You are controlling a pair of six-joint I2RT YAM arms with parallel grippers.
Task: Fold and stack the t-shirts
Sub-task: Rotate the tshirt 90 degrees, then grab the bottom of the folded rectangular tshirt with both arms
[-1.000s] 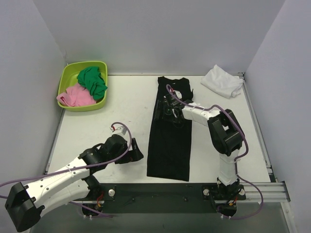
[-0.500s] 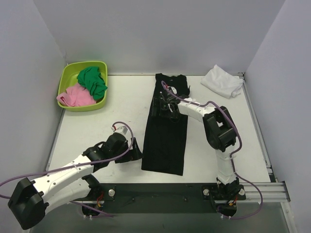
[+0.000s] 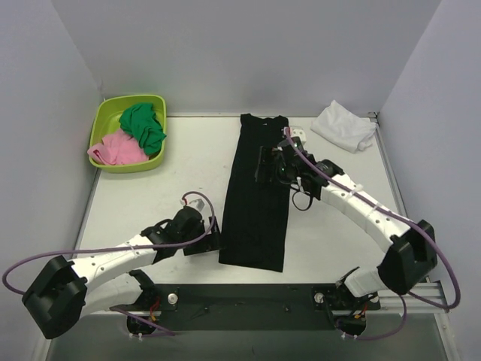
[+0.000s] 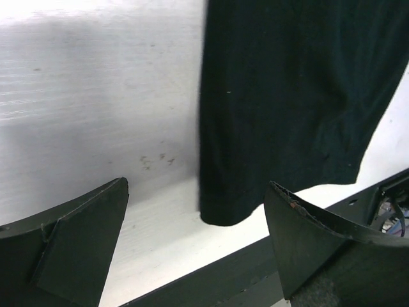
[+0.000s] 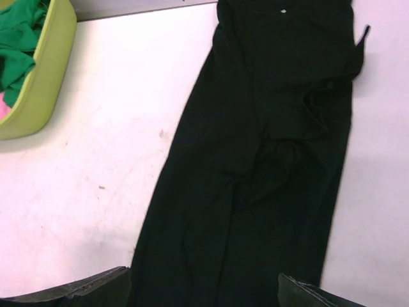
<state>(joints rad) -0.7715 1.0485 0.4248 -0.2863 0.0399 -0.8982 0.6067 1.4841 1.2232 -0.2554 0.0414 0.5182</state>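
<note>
The black t-shirt (image 3: 257, 195) lies flat as a long narrow strip down the middle of the table, collar at the far end. My right gripper (image 3: 264, 167) hovers open over its upper half, holding nothing; in the right wrist view the black t-shirt (image 5: 268, 160) fills the space between the fingertips (image 5: 96, 291). My left gripper (image 3: 214, 239) is open at the shirt's near left corner; that corner (image 4: 223, 214) lies between the fingers (image 4: 77, 243), untouched. The white t-shirt (image 3: 344, 125) lies crumpled at the far right corner.
A lime-green tub (image 3: 113, 162) with green and pink cloth stands at the far left; its rim also shows in the right wrist view (image 5: 38, 77). The table's dark front rail (image 4: 255, 268) runs just below the shirt's hem. Grey walls enclose three sides.
My right gripper has lifted off the black shirt, its arm swinging out to the right. The shirt slid slightly left. My left gripper lowered at the hem corner.
</note>
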